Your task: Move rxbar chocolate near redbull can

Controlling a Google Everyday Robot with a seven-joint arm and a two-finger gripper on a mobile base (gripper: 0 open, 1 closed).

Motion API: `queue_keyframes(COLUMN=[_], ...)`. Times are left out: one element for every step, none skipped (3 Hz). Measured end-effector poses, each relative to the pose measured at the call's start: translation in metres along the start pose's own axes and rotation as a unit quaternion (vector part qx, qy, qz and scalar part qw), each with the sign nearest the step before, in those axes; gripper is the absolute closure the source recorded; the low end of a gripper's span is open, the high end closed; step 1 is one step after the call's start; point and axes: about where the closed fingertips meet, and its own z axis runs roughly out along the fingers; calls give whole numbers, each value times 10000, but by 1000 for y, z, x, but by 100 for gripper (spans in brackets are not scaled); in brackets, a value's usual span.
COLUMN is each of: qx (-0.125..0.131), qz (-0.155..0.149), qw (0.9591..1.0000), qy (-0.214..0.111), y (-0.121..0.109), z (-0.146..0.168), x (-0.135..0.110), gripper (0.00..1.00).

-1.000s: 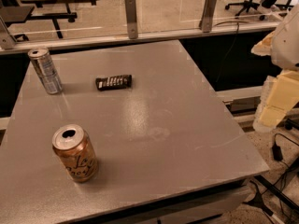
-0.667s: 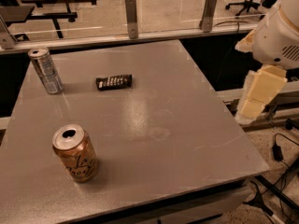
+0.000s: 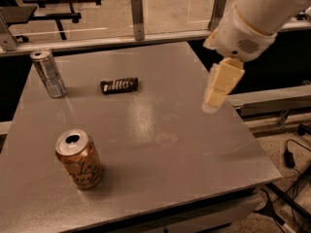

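The arm comes in over the bench's (image 3: 204, 149) right edge, gripper (image 3: 215, 95) angled down above the surface, fully open, while the rxbar chocolate (image 3: 119, 85) lies flat near the far edge, apart from the upright redbull can (image 3: 48, 74) at the far-left corner.

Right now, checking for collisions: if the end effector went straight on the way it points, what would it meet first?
Likely the table top near its right edge, where the end effector points down. The rxbar chocolate lies far off that line; depth is unclear.
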Motion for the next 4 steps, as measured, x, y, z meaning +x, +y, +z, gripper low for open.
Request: queue_keyframes(qx=[-259, -488, -630, -710], qz=[-335, -588, -703, -762], qw=[9990, 9970, 9954, 9944], qy=[-110, -155, -169, -158], y=[-21, -35, -45, -60], z=[43, 79, 106, 134], x=[-49, -88, -111, -127], gripper=[0, 0, 0, 0])
